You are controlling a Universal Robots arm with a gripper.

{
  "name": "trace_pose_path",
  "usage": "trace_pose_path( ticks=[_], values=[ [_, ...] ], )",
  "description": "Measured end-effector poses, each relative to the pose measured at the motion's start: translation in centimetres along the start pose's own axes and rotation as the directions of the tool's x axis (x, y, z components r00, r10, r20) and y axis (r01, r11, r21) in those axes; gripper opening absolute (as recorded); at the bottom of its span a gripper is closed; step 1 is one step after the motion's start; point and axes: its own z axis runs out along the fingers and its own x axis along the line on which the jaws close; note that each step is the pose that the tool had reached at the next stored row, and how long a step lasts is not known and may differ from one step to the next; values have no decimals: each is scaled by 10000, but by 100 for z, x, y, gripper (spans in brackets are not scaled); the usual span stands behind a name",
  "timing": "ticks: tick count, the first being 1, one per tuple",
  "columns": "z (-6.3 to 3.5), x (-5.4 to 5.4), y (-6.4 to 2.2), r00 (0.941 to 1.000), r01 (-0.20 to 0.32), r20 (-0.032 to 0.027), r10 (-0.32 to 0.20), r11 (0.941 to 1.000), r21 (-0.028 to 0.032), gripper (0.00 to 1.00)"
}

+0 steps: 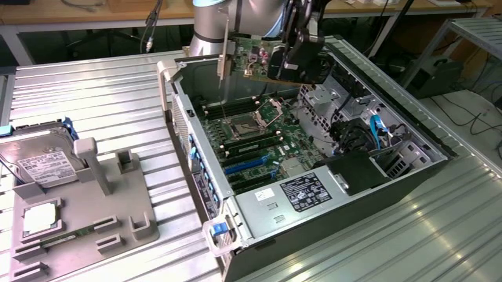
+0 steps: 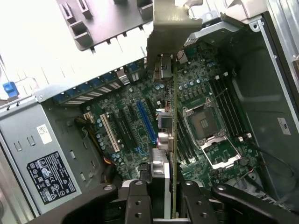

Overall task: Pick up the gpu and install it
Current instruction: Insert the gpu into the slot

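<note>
The gpu [image 1: 249, 56] is a thin card with a green board and a silvery metal bracket, held upright above the far end of the open computer case [image 1: 182, 111]. My gripper [image 1: 300, 59] is shut on it. In the wrist view the gpu [image 2: 171, 135] runs edge-on away from my gripper [image 2: 163, 198], and its metal bracket [image 2: 167, 28] is at the far end. The card hangs in the air over the motherboard [image 2: 126, 107], between the long blue slot [image 2: 145, 121] and the processor socket [image 2: 204, 123]. It touches nothing below.
The case holds the power supply [image 1: 306, 194], blue expansion slots [image 1: 247, 165] and cables [image 1: 375, 135]. On the exterior view's left, a grey holder [image 1: 94, 217] carries a silver hard drive [image 1: 43, 165] and a narrow green memory stick [image 1: 59, 239]. Ribbed metal table [image 1: 94, 88] surrounds the case.
</note>
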Motion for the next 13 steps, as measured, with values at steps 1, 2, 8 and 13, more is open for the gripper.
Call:
trace_pose_path(
  ticks=[1,2,8,13],
  values=[
    [0,0,0,9998,176,-4,-176,9998,-4,29],
    [-1,0,0,9994,358,-11,-358,9994,-8,29],
    [1,0,0,9887,1497,-35,-1497,9887,-25,29],
    [2,0,-1,9724,2334,-50,-2334,9724,-37,29]
  ],
)
